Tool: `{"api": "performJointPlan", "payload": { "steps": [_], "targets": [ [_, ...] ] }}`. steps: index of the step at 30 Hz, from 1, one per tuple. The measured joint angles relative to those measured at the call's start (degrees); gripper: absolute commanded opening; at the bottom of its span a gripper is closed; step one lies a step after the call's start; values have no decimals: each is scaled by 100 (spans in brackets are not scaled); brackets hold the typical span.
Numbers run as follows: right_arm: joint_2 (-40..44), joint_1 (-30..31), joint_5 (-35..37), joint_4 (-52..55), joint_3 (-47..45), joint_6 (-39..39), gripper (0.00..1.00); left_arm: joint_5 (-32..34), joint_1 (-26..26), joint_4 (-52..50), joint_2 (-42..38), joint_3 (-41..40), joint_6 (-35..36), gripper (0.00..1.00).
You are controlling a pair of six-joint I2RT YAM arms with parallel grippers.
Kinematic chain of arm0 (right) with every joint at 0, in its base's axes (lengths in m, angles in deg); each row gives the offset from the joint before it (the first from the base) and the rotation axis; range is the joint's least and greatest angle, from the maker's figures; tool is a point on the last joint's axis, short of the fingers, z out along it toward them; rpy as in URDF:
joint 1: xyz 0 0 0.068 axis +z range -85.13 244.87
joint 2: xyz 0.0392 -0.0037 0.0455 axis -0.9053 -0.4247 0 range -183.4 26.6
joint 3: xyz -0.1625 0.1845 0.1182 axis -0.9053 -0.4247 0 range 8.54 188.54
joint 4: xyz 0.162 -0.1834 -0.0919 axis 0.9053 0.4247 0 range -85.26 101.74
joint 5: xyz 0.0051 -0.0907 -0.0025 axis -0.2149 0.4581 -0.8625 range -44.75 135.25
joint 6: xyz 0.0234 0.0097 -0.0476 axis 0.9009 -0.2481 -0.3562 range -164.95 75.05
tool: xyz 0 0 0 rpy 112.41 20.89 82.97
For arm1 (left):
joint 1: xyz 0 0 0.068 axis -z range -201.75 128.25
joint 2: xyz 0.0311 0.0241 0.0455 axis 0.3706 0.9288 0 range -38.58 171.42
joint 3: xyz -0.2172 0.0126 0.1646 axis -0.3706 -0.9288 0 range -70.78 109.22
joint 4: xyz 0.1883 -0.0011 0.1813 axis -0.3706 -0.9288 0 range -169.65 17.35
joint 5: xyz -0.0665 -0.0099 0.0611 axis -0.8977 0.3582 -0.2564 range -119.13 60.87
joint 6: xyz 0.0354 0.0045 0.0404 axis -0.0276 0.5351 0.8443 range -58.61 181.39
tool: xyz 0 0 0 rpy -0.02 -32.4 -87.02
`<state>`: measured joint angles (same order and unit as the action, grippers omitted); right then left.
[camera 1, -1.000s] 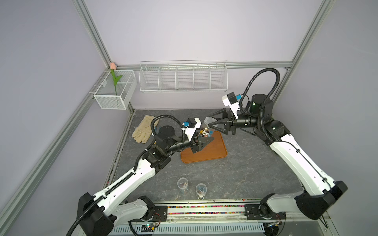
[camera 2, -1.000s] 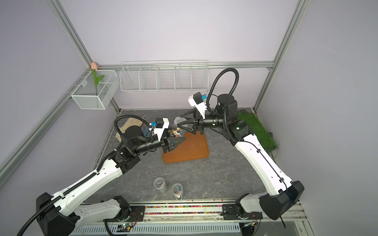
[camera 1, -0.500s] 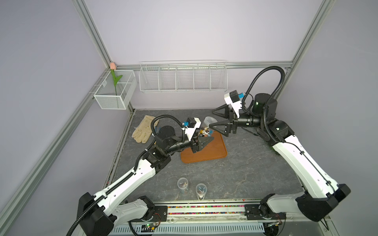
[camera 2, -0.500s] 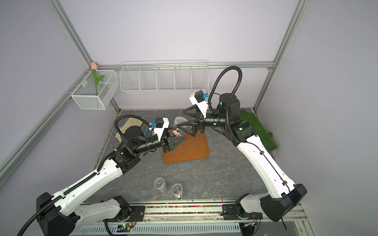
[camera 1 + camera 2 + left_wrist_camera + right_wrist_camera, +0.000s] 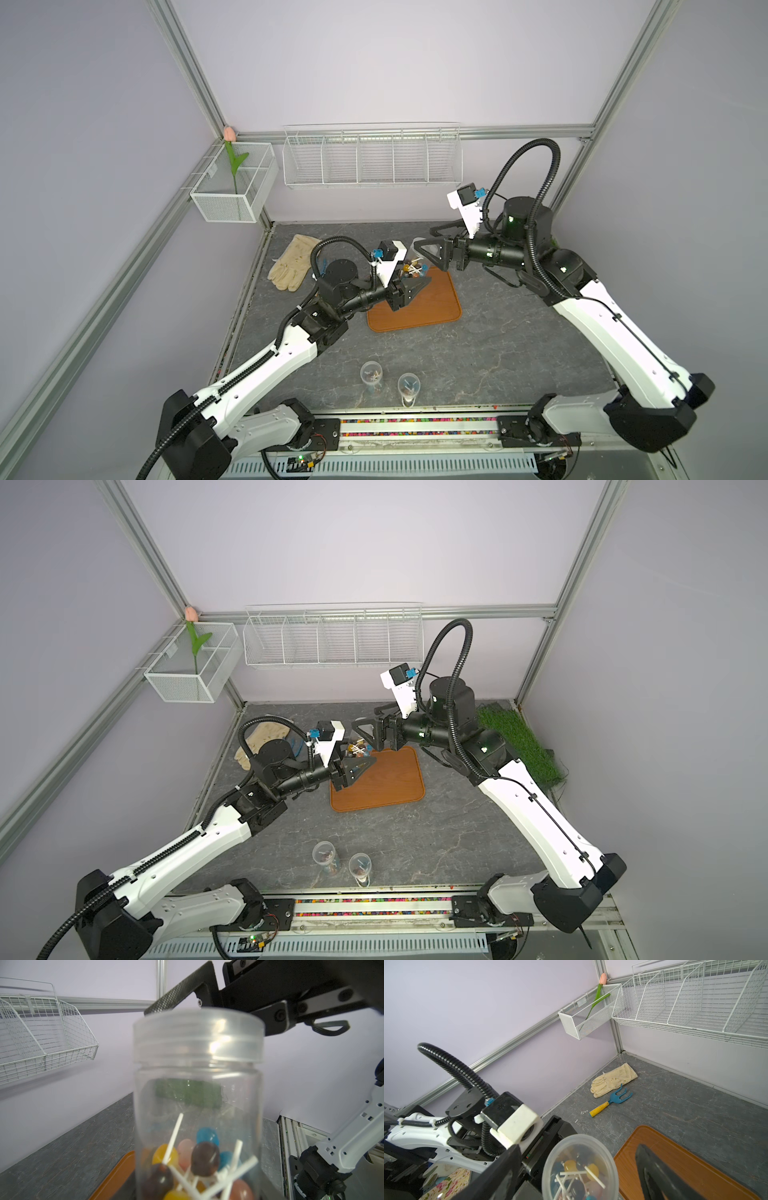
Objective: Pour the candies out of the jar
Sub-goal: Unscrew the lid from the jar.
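A clear plastic jar [image 5: 197, 1093] with its screw lid [image 5: 198, 1034] on is held upright over the back left corner of the brown tray [image 5: 432, 307]. My left gripper [image 5: 411, 279] is shut on its lower body. The candies [image 5: 199, 1163], small lollipops with blue, brown, orange and pink heads on white sticks, lie heaped in its bottom. My right gripper [image 5: 578, 1147] stands open around the lid [image 5: 580, 1167], with a gap between the lid and each of its black fingers [image 5: 500, 1176]. In both top views the jar [image 5: 358, 749] shows between the two grippers.
A cream glove [image 5: 291, 266] and a blue hand rake [image 5: 612, 1101] lie at the back left. Two small clear cups [image 5: 371, 374] stand near the front edge. A green grass mat [image 5: 515, 742] lies at the right. A wire basket [image 5: 370, 158] and a mesh box [image 5: 232, 191] hang on the walls.
The right gripper's jaws have spread apart around the lid, and the right hand has turned and shifted slightly to the left. The left arm and the jar have stayed put.
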<state>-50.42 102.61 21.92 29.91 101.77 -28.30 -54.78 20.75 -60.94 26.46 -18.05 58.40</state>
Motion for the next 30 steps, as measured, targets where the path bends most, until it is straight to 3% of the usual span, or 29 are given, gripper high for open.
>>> {"api": "performJointPlan", "payload": {
  "steps": [10,18,30],
  "targets": [
    [-195,44,149,42,20,76,82,33,0,2,4,-57,0,42],
    [-256,127,142,74,22,125,60,63,0,7,4,-90,-2,42],
    [-319,101,-26,203,151,-87,52,48,0,50,4,-129,0,41]
  ]
}}
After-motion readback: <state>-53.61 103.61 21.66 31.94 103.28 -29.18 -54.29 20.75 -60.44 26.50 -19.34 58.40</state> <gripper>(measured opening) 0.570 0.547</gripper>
